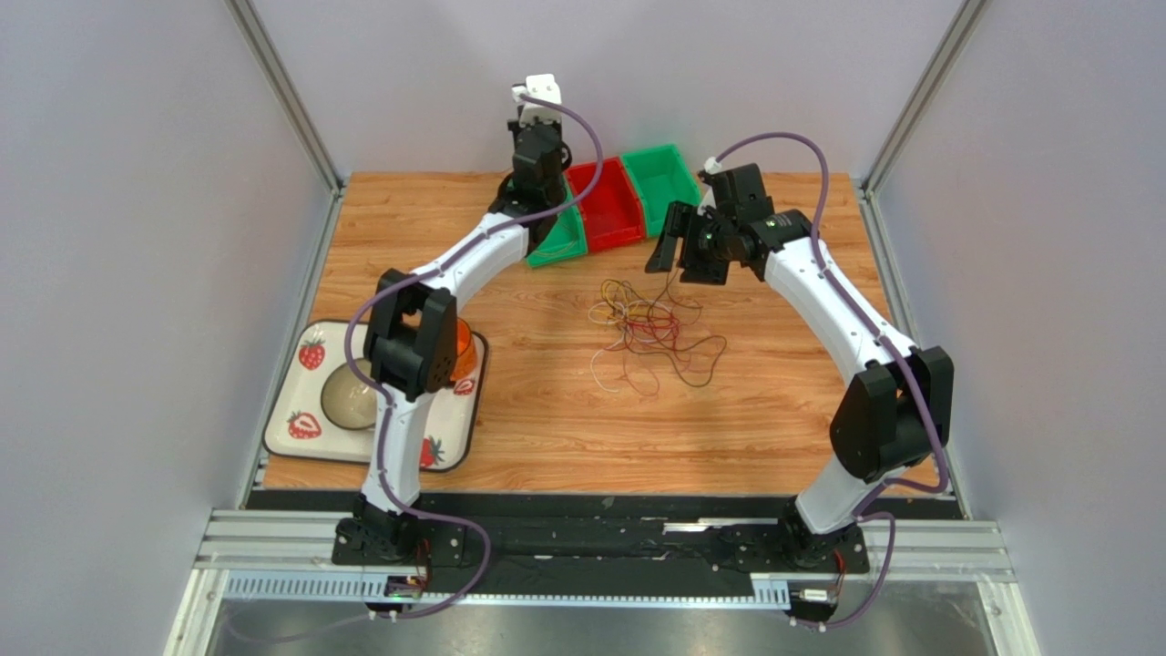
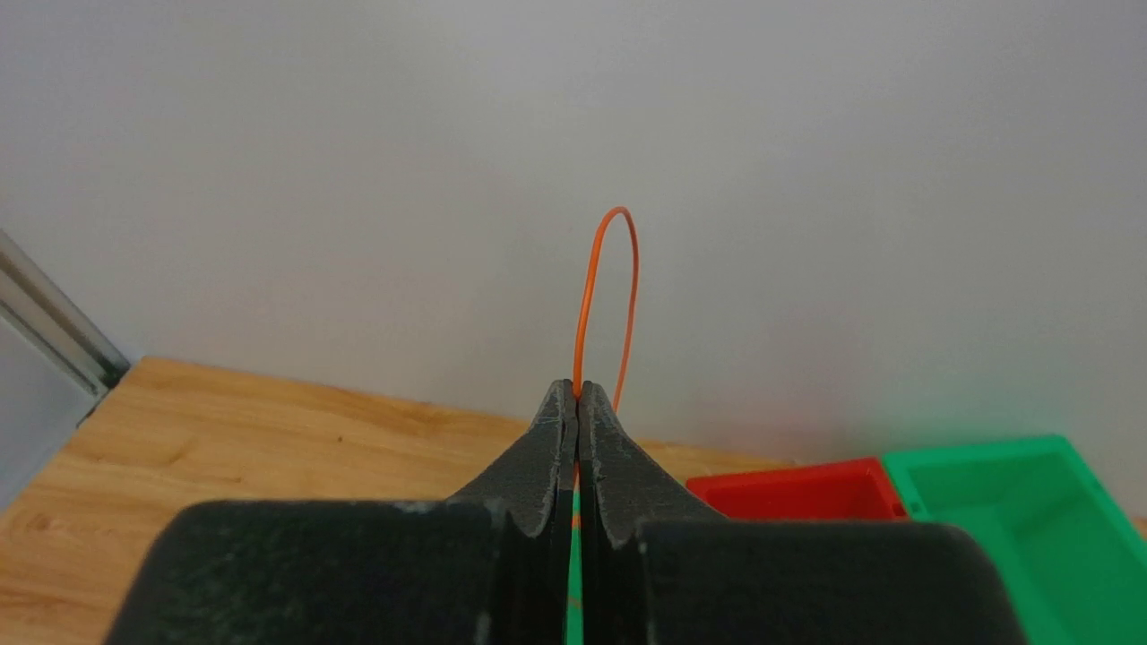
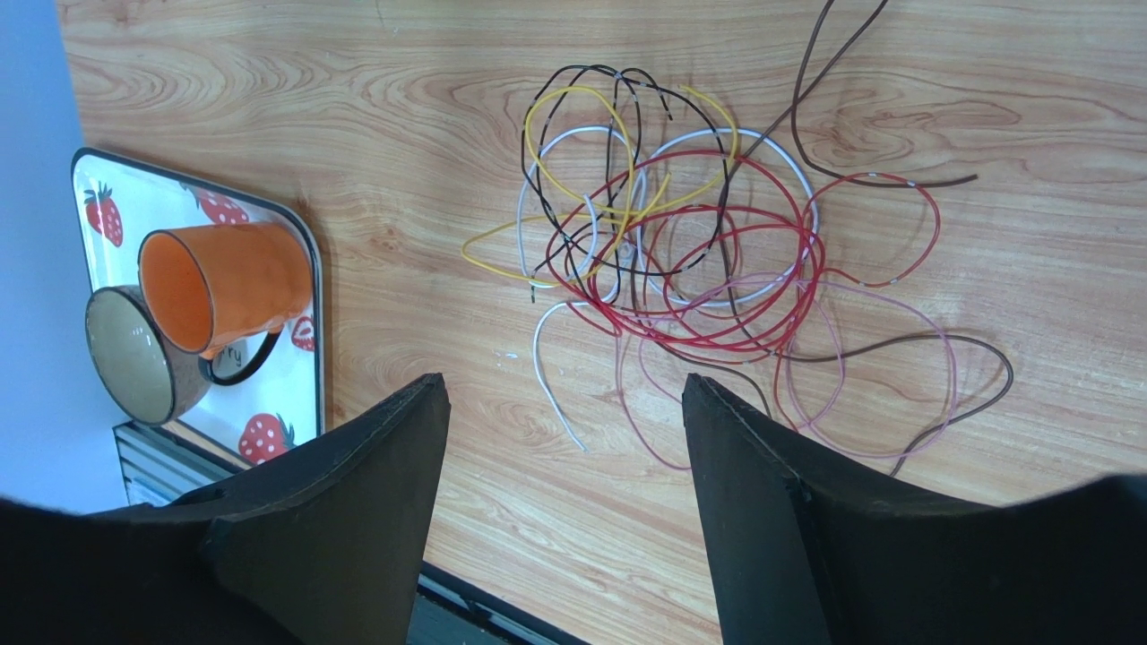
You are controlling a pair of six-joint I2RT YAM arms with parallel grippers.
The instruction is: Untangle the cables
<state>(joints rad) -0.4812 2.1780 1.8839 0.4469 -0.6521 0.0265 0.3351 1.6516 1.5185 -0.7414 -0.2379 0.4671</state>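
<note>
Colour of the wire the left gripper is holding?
Orange. The wire shows best in the left wrist view, looping up from the left gripper's shut fingers.

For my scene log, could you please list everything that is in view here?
cables: one tangled heap, red, yellow, white, pink and dark, mid-table
orange cable: one, orange, a loop held up at the far edge
bins: three, green, red, green, side by side at the far edge
tray: one, white with strawberries, near left corner
mug: one, orange, on the tray
bowl: one, greyish, on the tray beside the mug
table: one, wood-grain
left gripper: black, shut on the orange cable
right gripper: black, open, raised near the heap
</note>
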